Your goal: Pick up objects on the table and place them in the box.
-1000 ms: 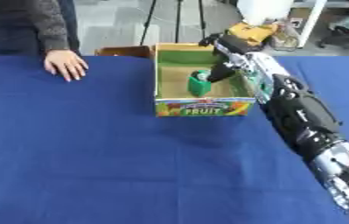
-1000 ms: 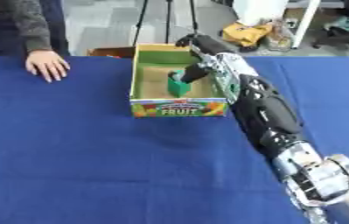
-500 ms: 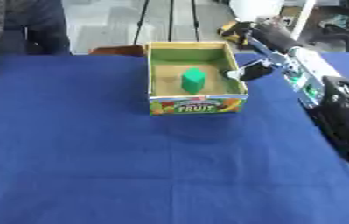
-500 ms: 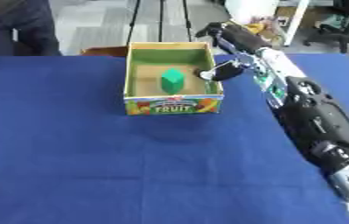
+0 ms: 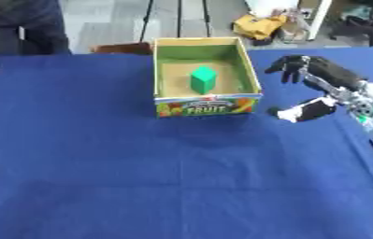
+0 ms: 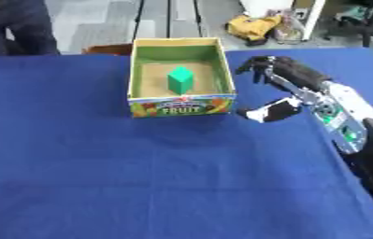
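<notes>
Green block (image 5: 202,79) stands upright inside box (image 5: 208,103) on table (image 5: 99,154); looks light, rigid, smooth-faced, best pinched across opposite flat sides; right hand (image 5: 304,70) empty, fingers relaxed, beside box.

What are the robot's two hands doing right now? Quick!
Right hand: open, empty, beside the box.
Left hand: only a dark bit at the picture's edge; cannot tell.

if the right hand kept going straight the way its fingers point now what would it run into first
The right hand is open beside the box, empty, fingers pointing left toward it. Going straight on, it would probably meet the box's right wall first, before the green block inside. Its height above the table is unclear, so it might pass over the rim.
</notes>
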`<state>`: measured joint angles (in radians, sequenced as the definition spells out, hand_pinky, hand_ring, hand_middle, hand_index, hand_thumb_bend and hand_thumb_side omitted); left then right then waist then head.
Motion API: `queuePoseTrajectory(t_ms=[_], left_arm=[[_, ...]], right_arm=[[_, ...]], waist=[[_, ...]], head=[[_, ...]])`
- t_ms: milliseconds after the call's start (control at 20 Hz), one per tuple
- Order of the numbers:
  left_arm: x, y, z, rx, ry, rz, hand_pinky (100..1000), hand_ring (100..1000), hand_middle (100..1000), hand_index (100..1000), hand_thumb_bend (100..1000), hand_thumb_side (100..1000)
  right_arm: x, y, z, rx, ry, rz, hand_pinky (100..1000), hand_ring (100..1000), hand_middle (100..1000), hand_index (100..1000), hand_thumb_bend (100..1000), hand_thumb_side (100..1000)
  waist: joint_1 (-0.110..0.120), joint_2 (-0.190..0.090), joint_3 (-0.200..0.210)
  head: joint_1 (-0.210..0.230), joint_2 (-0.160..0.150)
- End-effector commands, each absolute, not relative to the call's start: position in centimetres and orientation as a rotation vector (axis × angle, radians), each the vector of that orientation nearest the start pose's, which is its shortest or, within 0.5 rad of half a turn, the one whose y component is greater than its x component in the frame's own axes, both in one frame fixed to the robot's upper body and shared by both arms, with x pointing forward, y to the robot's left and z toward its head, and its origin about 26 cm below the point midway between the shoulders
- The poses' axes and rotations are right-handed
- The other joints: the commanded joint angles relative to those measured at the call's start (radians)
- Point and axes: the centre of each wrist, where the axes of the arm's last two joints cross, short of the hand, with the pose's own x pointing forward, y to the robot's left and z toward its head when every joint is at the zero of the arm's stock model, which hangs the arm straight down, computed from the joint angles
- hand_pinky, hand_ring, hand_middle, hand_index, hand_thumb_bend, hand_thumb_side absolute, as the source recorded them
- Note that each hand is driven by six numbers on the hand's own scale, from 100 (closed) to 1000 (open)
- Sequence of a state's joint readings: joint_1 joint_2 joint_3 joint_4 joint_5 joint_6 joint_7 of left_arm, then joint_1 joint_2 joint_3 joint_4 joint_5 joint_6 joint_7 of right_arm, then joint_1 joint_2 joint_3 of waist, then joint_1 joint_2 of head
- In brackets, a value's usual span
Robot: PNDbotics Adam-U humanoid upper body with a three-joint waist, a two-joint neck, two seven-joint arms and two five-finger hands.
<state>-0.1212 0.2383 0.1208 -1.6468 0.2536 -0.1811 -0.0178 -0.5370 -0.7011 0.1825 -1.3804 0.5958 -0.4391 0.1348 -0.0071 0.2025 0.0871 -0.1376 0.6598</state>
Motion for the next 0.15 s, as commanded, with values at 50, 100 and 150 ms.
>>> queuePoseTrajectory(t_ms=[50, 100, 150], left_arm=[[30.47, 32.3, 7.02, 0.047, -1.988, 0.019, 678, 915, 749, 739, 578, 718], [30.48, 32.26, 7.01, 0.046, -1.987, 0.018, 678, 915, 749, 739, 577, 718], [30.49, 32.23, 7.0, 0.044, -1.987, 0.018, 678, 915, 749, 739, 578, 718]], right_arm=[[37.35, -35.35, 19.12, -0.815, -1.86, 1.505, 466, 546, 749, 851, 434, 371], [36.88, -35.28, 19.01, -0.796, -1.856, 1.503, 462, 535, 741, 848, 431, 372], [36.45, -35.12, 18.96, -0.777, -1.853, 1.5, 460, 533, 740, 847, 428, 374]], waist=[[0.001, -0.015, -0.002], [0.0, -0.016, -0.003], [0.0, -0.015, -0.003]], head=[[0.004, 0.015], [0.003, 0.016], [0.003, 0.016]])
